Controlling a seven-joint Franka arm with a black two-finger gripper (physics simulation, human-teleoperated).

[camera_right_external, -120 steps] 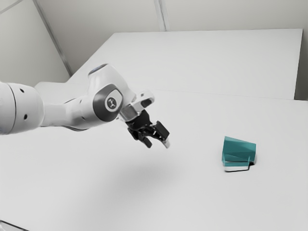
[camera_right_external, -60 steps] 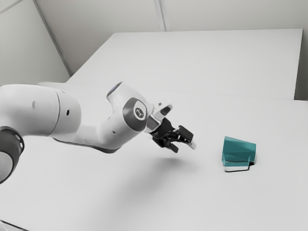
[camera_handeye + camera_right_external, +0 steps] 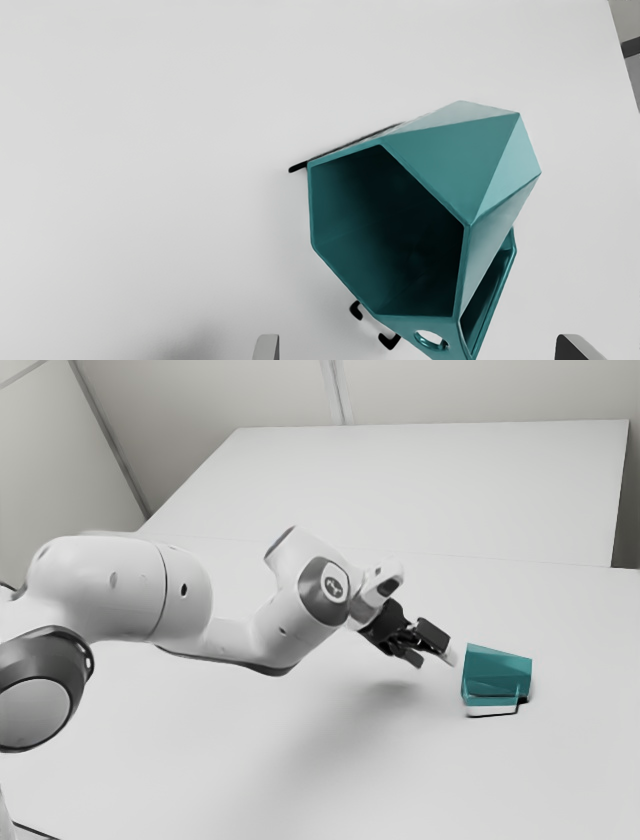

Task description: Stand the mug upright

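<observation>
The mug [image 3: 497,672] lies on its side on the table [image 3: 560,780], and the gripper [image 3: 433,659] is near its open end, with fingers wide apart and holding nothing. It looks best to go in slowly, get one finger on each side of the mug's handle [image 3: 457,340] or wall, squeeze softly, then tip the open end up.

Mug [image 3: 497,672] lies sideways on table [image 3: 570,790] | gripper [image 3: 434,660] near mug, between 9 and 10 o'clock, exterior view
</observation>
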